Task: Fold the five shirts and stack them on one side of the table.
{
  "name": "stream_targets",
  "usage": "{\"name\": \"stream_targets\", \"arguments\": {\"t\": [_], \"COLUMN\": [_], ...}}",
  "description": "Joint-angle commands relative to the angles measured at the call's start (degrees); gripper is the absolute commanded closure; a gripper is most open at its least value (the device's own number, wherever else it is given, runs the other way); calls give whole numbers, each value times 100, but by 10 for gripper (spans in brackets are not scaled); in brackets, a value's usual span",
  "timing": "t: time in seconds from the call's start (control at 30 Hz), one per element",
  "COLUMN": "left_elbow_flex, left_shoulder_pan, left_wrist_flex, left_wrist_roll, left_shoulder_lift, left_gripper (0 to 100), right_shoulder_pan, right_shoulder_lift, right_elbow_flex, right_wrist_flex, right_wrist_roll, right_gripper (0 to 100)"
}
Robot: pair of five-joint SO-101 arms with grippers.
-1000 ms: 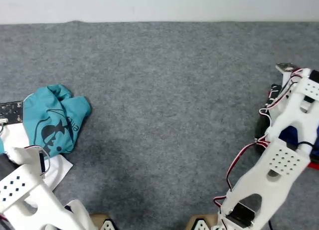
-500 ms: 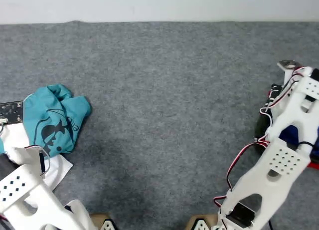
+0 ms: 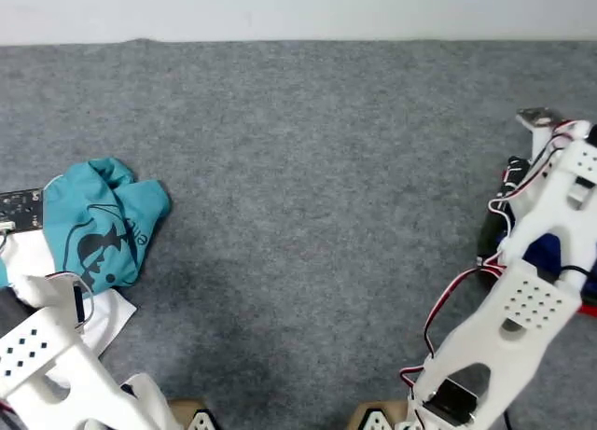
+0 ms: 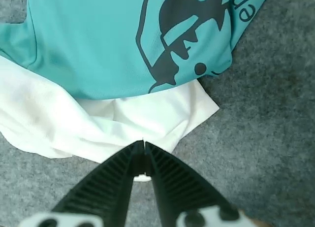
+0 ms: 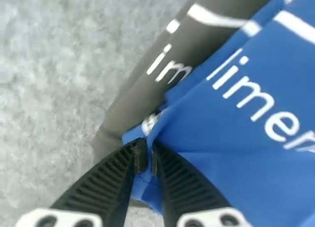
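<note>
We see the left pincer w/ its jaws pressed together above the edge of the white shirt, nothing caught between them, so it's not pinching that hem. The teal shirt, w/ a dark printed figure on it, lies crumpled on top of the white one and covers most of it. From the high view this pair sits at the table's left side: teal shirt bunched up, white shirt peeking out below it, and the left arm over the white cloth near the bottom corner.

On the other side, the right pincer is closed on a fold of the blue shirt; blue cloth shows between the jaws (white lettering runs across it). A dark grey shirt lies just beside and partly under the blue one, touching it. In the high view the right arm hangs over the table's right edge, w/ the blue shirt and the dark grey shirt mostly hidden beneath it.

The grey felt-like table top between the two groups is wide, so the piles are well apart.
</note>
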Motion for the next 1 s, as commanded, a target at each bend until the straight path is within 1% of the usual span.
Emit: {"name": "stream_targets", "arguments": {"t": [0.0, 0.1, 0.27, 0.4, 0.47, 0.57, 0.63, 0.7, 0.97], "left_elbow_flex": [-22, -22, -22, -22, -22, -22, -22, -22, 13], "left_shoulder_pan": [26, 26, 26, 26, 26, 26, 26, 26, 26], "left_wrist_flex": [-105, -105, -105, -88, -79, -79, -70, -70, -70], "left_wrist_roll": [-53, -53, -44, -44, -44, -44, -44, -44, -44], "left_shoulder_lift": [-53, -53, -53, -53, -53, -53, -53, -53, -53], "left_gripper": [994, 994, 994, 994, 994, 994, 994, 994, 994], "right_shoulder_pan": [66, 66, 22, 57, 66, 66, 66, 48, 13], "right_shoulder_lift": [-708, -989, -1156, -1077, -998, -954, -971, -971, -1024], "right_elbow_flex": [325, 554, 563, 563, 563, 563, 563, 563, 448], "right_wrist_flex": [251, 251, 215, -198, -295, -277, -277, -277, -338], "right_wrist_roll": [246, 378, 396, 193, 97, 53, -158, -246, -281], "right_gripper": [989, 989, 989, 980, 931, 804, 741, 724, 724]}}
